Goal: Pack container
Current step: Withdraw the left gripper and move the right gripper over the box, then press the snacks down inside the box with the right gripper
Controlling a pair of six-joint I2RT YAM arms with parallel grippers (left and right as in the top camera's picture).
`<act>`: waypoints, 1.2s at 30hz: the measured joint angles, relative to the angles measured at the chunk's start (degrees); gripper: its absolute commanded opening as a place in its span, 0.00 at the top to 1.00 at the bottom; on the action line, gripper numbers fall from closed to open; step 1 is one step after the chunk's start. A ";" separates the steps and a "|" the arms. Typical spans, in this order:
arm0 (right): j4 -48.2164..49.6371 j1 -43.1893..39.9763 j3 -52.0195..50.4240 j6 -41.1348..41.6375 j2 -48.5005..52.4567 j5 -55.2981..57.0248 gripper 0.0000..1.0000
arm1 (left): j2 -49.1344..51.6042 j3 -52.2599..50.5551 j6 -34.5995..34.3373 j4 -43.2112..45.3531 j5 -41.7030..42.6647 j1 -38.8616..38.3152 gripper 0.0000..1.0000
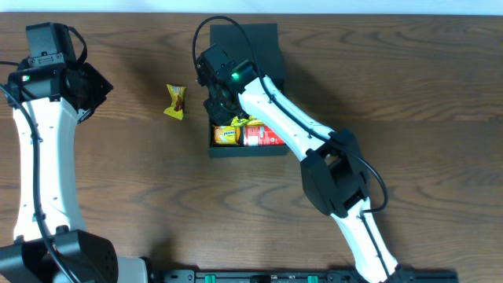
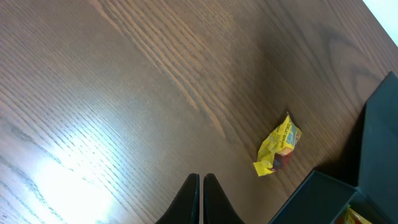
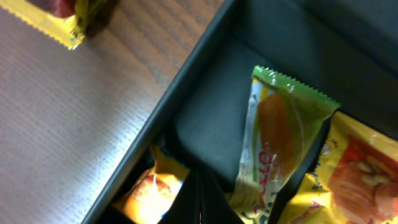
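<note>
Container (image 1: 236,151) is sitting at the far middle of the worktop (image 1: 409,79). Its flap lid is lying open on the side away from the robot, and the body is facing up. From overhead, a red can (image 1: 263,137) is lying on its side in the right part of the container.

Right fingers (image 3: 200,177) are reaching down inside the container, in its left half, just inside the left wall. The wrist view is showing the two tips pressed together with only a hairline seam between them, gripping nothing. A green-topped packet (image 3: 280,137) is standing tilted just beside the tips; cannot tell whether it is touching them. An orange-yellow packet (image 3: 146,196) is lying on the other side of the tips, against the container wall. A larger yellow snack bag (image 3: 360,174) is lying beyond the green-topped packet. Bare dark container floor is showing ahead of the tips.

Left fingers (image 2: 201,180) are hovering over bare worktop, well to the left of the container, tips closed against each other and holding nothing. A container corner is showing at the lower right edge of the left wrist view, apart from the fingers.

A loose yellow packet (image 1: 175,101) is lying on the worktop near the container's left wall, between the left fingers and the container, touching neither.
</note>
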 measured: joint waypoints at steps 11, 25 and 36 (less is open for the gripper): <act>1.60 0.02 -0.04 4.35 3.30 3.15 0.99 | 0.00 0.00 0.00 0.15 0.00 0.00 0.94; 1.70 0.02 -0.04 20.50 3.32 11.58 0.98 | 0.00 0.00 0.00 0.15 1.05 0.00 0.94; 1.75 0.02 -0.04 32.44 3.32 14.69 0.98 | 0.00 0.00 0.00 0.15 1.05 0.00 0.94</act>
